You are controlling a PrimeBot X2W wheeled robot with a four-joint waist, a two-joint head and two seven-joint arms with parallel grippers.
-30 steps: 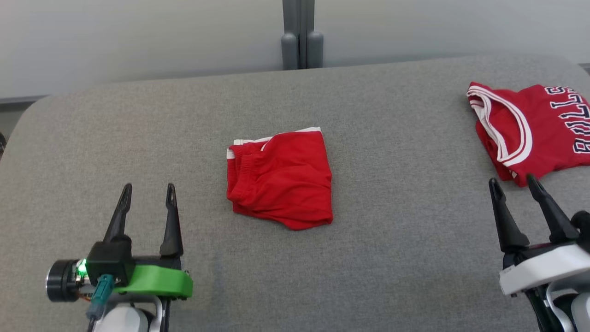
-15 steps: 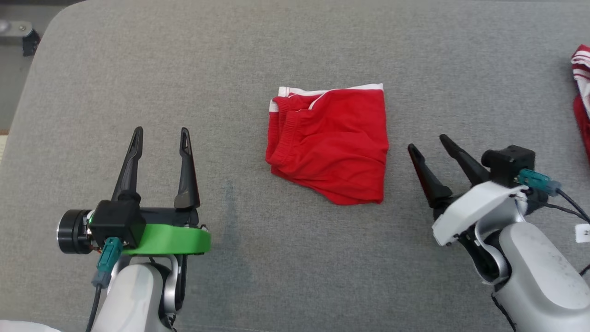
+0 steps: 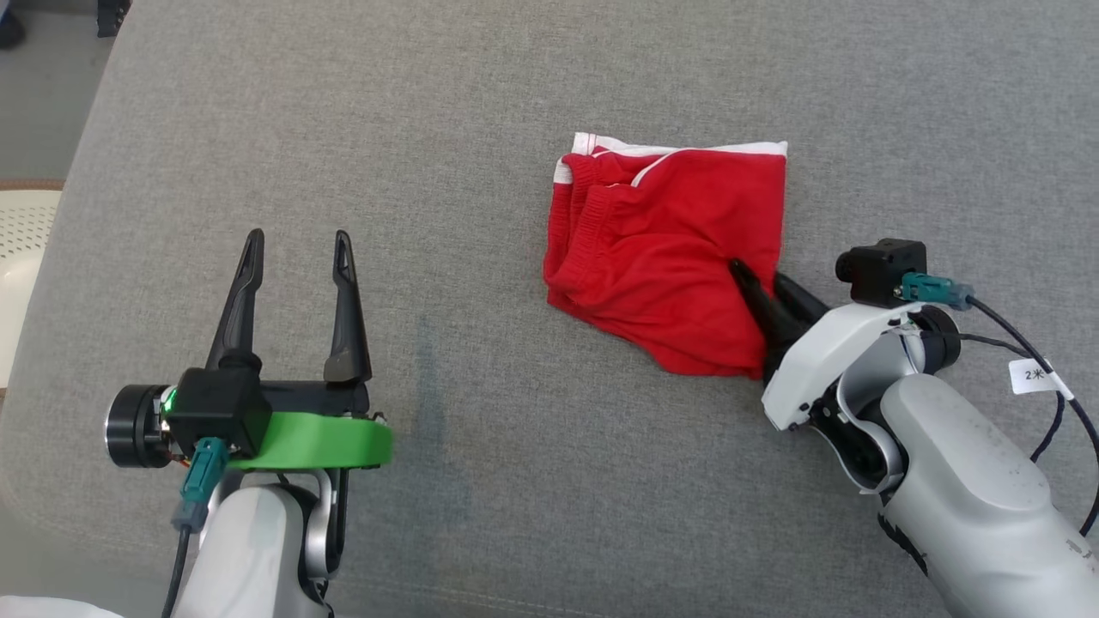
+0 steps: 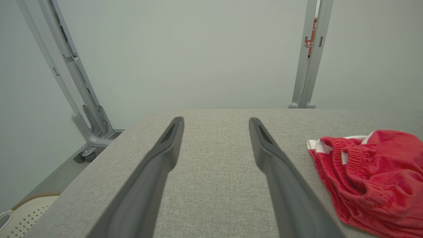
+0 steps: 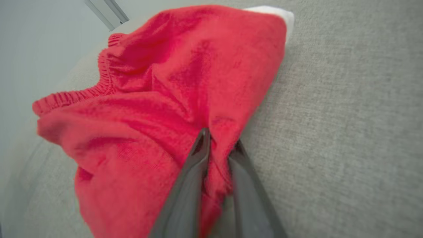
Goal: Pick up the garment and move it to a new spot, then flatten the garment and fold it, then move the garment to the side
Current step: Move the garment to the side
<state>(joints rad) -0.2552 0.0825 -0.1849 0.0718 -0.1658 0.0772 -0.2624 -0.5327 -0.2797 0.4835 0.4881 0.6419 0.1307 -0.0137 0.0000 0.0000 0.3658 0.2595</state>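
Red shorts lie folded on the grey woven surface, toward two o'clock in the head view. The right gripper bites their four o'clock edge, fingers pinched on a fold of cloth. The left gripper hangs at eight o'clock, fingers spread wide, nothing between them. By my read the folding is done and only the move aside is left. In the left wrist view, beyond the surface stand a pale wall and grey metal posts. A white perforated object sits at nine o'clock.
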